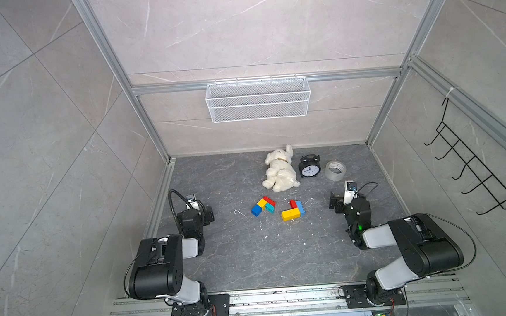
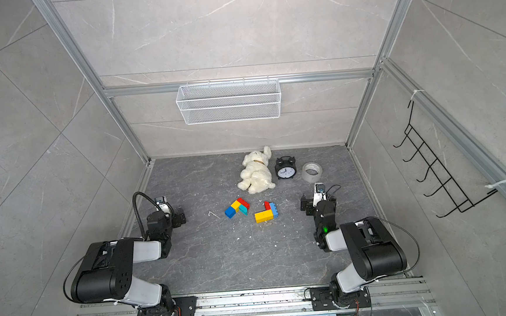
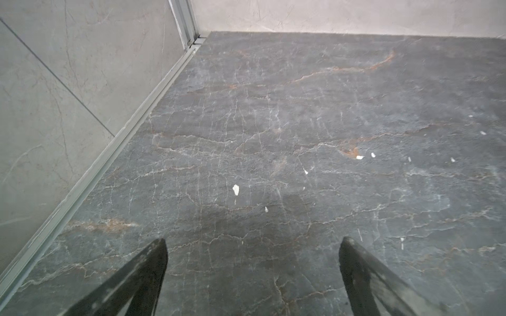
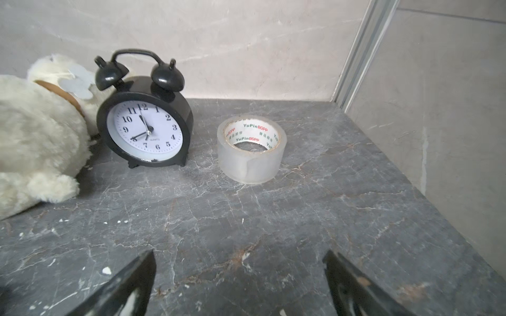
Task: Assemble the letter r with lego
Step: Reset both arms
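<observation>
Closest to cam: metal rail (image 1: 286, 296) along the near edge, both arm bases bolted on it. L arm (image 1: 158, 263) is folded up on its own side, R arm (image 1: 419, 241) likewise; both wrists hang low over the dark stone worktop (image 1: 237, 257).

L jaws: spread wide in the left wrist view, nothing between them, only bare worktop (image 3: 273, 136) w/ white flecks beneath. R jaws: also spread wide and holding nothing in the right wrist view. They face the back corner, where a black alarm clock (image 4: 145, 128) stands upright, w/ a clear tape roll (image 4: 252, 149) lying flat near it and a white plush toy (image 4: 35, 142) on its other side, pressed against it or just short of that.

Lego (image 1: 276, 209) lies mid-worktop between the two arms, well apart from both, in 2 clumps that sit near each other but don't touch.
- Left clump (image 2: 237, 208): blue, yellow, red in a slanted row, teal brick tucked against the row's near side.
- Right clump (image 2: 266, 212): 1 long yellow, w/ red + light blue at one end pointing toward the back wall, approx an L shape.

Plush toy lies just behind the clumps, toward the back wall. White mesh basket (image 1: 258, 99) hangs on that wall, and a black hook rack (image 1: 471, 164) on the right-side wall.
</observation>
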Robot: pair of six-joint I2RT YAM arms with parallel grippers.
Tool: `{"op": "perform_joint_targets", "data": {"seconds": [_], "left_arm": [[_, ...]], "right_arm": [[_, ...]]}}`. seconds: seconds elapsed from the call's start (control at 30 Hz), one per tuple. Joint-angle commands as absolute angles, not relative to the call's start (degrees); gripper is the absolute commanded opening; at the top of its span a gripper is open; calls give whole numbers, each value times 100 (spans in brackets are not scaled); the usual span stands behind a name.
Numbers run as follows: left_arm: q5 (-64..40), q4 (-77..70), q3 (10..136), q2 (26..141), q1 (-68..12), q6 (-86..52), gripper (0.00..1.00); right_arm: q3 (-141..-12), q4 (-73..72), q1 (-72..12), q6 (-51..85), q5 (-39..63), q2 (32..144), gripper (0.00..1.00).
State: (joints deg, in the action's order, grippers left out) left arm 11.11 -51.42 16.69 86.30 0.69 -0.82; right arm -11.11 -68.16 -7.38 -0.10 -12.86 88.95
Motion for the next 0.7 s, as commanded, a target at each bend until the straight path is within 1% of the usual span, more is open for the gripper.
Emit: {"op": "perform_joint_targets", "data": {"seconds": [0.0,0.03,0.1,0.13,0.17,0.67], "left_arm": [[1041,-6171,1350,8545,79,-42,100],[1128,-5996,1429,8543,75,-91,100],[1278,-5091,1923,8601,84,-152,100],[1177,-4941,2026,8605,115,-173,100],[1308,-5039,1987,8613,122,-215,100],[1315,-5002,1984,8606,114,-212,100]], "right_arm": [[-874,-7752,-661,118,-1178,8988,99],[-1022,-7415,-658,189,-1323,8919,99],[-1458,-6438,-656,231,-1427,8790,99],[-1775,-5811,-659,244,-1413,8759,99],[-1886,-5507,-713,181,-1505,8769,99],[-1904,-5583,-781,82,-1450,8814,99]]}}
